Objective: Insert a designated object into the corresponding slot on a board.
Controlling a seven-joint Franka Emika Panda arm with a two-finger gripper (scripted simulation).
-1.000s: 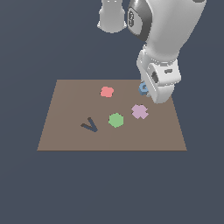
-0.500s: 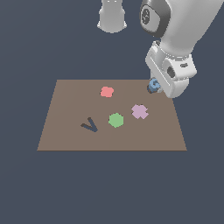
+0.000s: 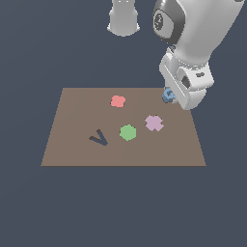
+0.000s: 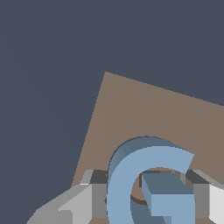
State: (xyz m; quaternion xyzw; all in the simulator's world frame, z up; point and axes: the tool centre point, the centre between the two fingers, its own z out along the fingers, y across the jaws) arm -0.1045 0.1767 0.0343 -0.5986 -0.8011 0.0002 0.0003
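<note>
Hand (image 4: 151,197) pinching the light-blue G block (image 4: 148,183) between its fingers (image 4: 83,201), above the brown board (image 3: 72,144) near its far edge.

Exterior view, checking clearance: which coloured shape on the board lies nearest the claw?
The pink cross; the green hexagon and red shape lie farther away.

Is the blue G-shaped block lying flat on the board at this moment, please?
No, the blue G-shaped block is clamped between the fingers of the hand and raised over the far corner of the board.
</note>
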